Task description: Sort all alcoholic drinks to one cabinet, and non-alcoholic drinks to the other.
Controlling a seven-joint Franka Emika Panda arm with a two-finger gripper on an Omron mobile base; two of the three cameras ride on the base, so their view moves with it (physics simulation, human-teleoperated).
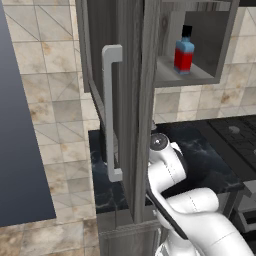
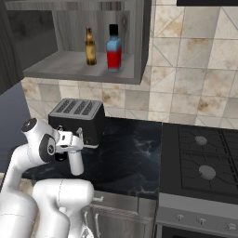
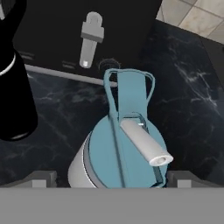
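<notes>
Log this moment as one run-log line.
gripper: open, straddling white teal-lidded bottle, not closed | black bottle: on counter beside it | amber bottle and red-and-blue bottle: on open cabinet shelf

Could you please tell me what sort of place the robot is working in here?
A kitchen, it appears: a stove sits beside a dark marble counter bearing a toaster, and bottles stand in an open wall cabinet against tiled walls.

We note a white bottle with teal lid, an all-black bottle, black white-veined marble counter, an amber bottle, and a red, blue-shouldered, black-capped bottle.
</notes>
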